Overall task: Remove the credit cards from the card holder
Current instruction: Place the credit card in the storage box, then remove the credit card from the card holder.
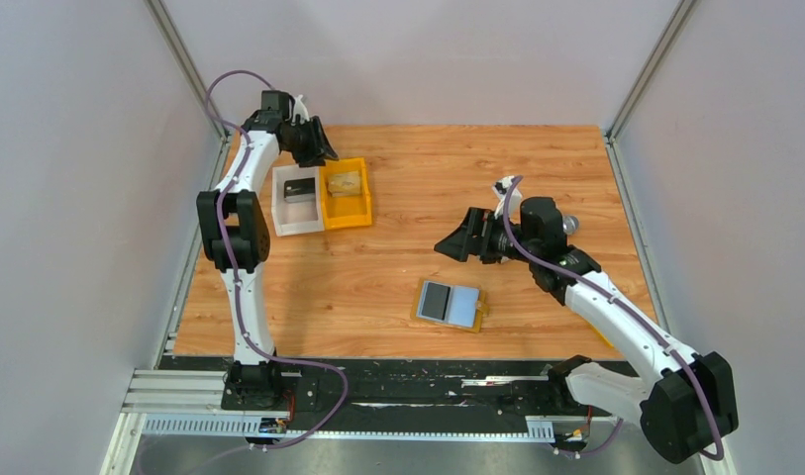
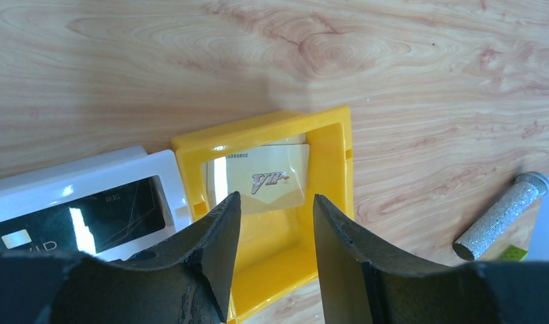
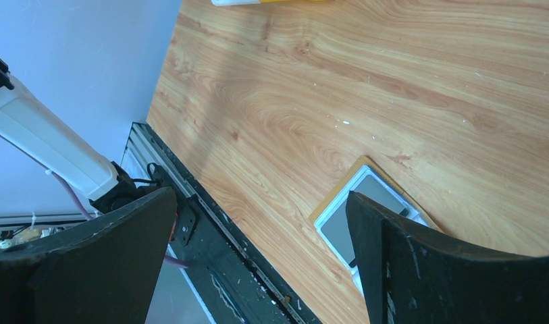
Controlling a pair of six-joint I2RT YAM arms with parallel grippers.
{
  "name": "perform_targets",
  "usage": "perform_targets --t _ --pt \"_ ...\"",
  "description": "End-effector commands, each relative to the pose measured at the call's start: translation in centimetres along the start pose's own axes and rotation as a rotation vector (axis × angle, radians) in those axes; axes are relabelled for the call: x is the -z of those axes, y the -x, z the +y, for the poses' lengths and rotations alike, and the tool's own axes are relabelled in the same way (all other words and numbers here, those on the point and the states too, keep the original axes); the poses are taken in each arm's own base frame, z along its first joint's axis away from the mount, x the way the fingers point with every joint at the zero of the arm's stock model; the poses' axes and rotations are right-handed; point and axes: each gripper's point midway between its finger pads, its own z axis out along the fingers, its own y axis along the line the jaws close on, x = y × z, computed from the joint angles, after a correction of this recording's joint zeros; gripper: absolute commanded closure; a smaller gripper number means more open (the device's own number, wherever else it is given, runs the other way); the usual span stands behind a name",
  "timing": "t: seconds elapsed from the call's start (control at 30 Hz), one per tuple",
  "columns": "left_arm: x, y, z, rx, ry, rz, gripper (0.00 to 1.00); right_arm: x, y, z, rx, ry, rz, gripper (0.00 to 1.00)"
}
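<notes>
Open card holder (image 1: 450, 304) lies flat on table (image 1: 537, 178), long axis approx L-R. R gripper (image 1: 455, 239) hovers just behind it, jaws wide, empty: the nearer arm. L gripper (image 2: 275, 202) is far back-left of it over yellow bin (image 2: 329, 155), jaws apart, holding nothing.

The card holder (image 1: 450, 304) lies opened flat, tan edging framing two light-blue panels, one of them darker grey. It sits near the right gripper (image 1: 457, 242), on its base side, not touching. A gold VIP card (image 2: 268, 179) lies flat just past the left gripper (image 2: 275, 202) fingertips. A black VIP card (image 2: 89, 219) lies beside it, leftward in the wrist view.
</notes>
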Motion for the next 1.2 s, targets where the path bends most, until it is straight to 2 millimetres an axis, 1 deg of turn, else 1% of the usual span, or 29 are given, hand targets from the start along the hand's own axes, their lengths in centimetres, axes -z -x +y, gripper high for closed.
perform_targets --t 0.0,0.03,0.07,0.1,0.13,0.17,0.2,0.23,0.27,0.3,0.4,0.43,0.47,0.5,0.53,0.57,0.6,0.63,0.67,0.7,0.73,0.77,0.8,0.83,0.87,0.9,0.97,1.03,1.17 --pt "2.7 0.6 -1.4 -0.033 -0.017 -0.018 0.48 -0.2 1.3 0.3 -0.031 -0.026 -0.017 0.00" --pt "2.7 -0.2 -1.3 -0.026 -0.019 0.000 0.48 -0.3 1.1 0.1 -0.047 -0.038 -0.007 0.00" --pt "3.6 -0.1 -1.9 -0.033 -0.027 -0.013 0.49 -0.4 0.9 -0.1 -0.063 -0.045 0.004 0.01" --pt "3.6 -0.9 -1.9 -0.021 -0.035 0.003 0.49 -0.5 0.7 -0.2 -0.079 -0.052 0.016 0.01" --pt "4.7 -0.8 -2.7 -0.025 -0.049 -0.014 0.49 -0.5 0.4 -0.3 -0.093 -0.055 0.029 0.02" --pt "4.7 -1.8 -2.6 -0.015 -0.062 0.003 0.49 -0.6 0.1 -0.4 -0.105 -0.055 0.042 0.03" --pt "5.9 -1.6 -3.5 -0.021 -0.080 -0.018 0.49 -0.7 -0.3 -0.6 -0.122 -0.058 0.053 0.04" --pt "5.9 -2.7 -3.6 -0.012 -0.099 0.001 0.49 -0.7 -0.6 -0.8 -0.139 -0.065 0.061 0.05" --pt "7.2 -2.6 -4.5 -0.017 -0.116 -0.018 0.49 -0.8 -0.9 -1.0 -0.157 -0.074 0.067 0.07" --pt "7.2 -3.6 -4.5 -0.008 -0.130 -0.002 0.49 -0.8 -1.3 -1.3 -0.180 -0.085 0.076 0.08" --pt "9.0 -5.8 -6.2 -0.013 -0.176 0.005 0.50 -0.9 -2.7 -2.6 -0.239 -0.130 0.102 0.16" --pt "9.9 -6.1 -6.9 -0.025 -0.186 -0.006 0.50 -1.0 -3.2 -3.0 -0.255 -0.143 0.109 0.19" --pt "9.7 -7.4 -7.1 -0.030 -0.190 0.017 0.50 -1.0 -3.7 -3.3 -0.270 -0.152 0.119 0.21" --pt "10.6 -7.8 -7.9 -0.048 -0.199 0.007 0.50 -1.0 -4.1 -3.6 -0.282 -0.159 0.126 0.25" --pt "10.2 -9.3 -8.3 -0.063 -0.204 0.035 0.50 -1.0 -4.6 -3.8 -0.292 -0.165 0.134 0.28" --pt "10.8 -9.9 -9.0 -0.083 -0.213 0.031 0.50 -1.0 -4.9 -4.0 -0.299 -0.170 0.140 0.31" --pt "10.5 -11.5 -9.5 -0.099 -0.222 0.061 0.51 -1.0 -5.3 -4.2 -0.307 -0.176 0.147 0.35" --pt "11.0 -12.1 -10.1 -0.118 -0.234 0.060 0.51 0.5 -3.9 -2.1 -0.264 -0.116 0.079 0.39" --pt "10.6 -13.8 -10.6 -0.132 -0.242 0.094 0.51 -0.8 -5.7 -4.2 -0.310 -0.174 0.149 0.43" --pt "11.1 -14.3 -11.2 -0.149 -0.255 0.090 0.52 -1.0 -6.2 -4.5 -0.320 -0.183 0.164 0.46" --pt "10.8 -15.9 -11.9 -0.164 -0.274 0.116 0.53 -1.0 -6.5 -4.6 -0.323 -0.184 0.171 0.49" --pt "11.3 -16.5 -12.5 -0.167 -0.286 0.114 0.53 -1.0 -6.8 -4.6 -0.324 -0.181 0.178 0.52" --pt "10.9 -18.0 -12.9 -0.180 -0.297 0.134 0.54 -1.0 -7.3 -4.6 -0.325 -0.178 0.187 0.54" --pt "11.3 -18.6 -13.5 -0.186 -0.307 0.130 0.55 -1.0 -7.7 -4.7 -0.327 -0.176 0.196 0.56" --pt "10.9 -20.3 -13.9 -0.201 -0.313 0.152 0.55 -1.0 -8.2 -4.8 -0.330 -0.178 0.202 0.57" --pt "11.3 -20.7 -14.7 -0.209 -0.332 0.143 0.55 -1.1 -8.6 -5.0 -0.334 -0.180 0.209 0.57" --pt "10.9 -23.9 -15.9 -0.224 -0.375 0.181 0.55 -1.2 -9.5 -5.3 -0.346 -0.187 0.223 0.59" --pt "10.8 -25.9 -17.1 -0.224 -0.422 0.200 0.55 -1.3 -10.1 -5.6 -0.354 -0.189 0.232 0.61" --pt "10.5 -28.7 -18.9 -0.236 -0.495 0.215 0.55 -1.8 -10.5 -5.4 -0.338 -0.173 0.233 0.64"
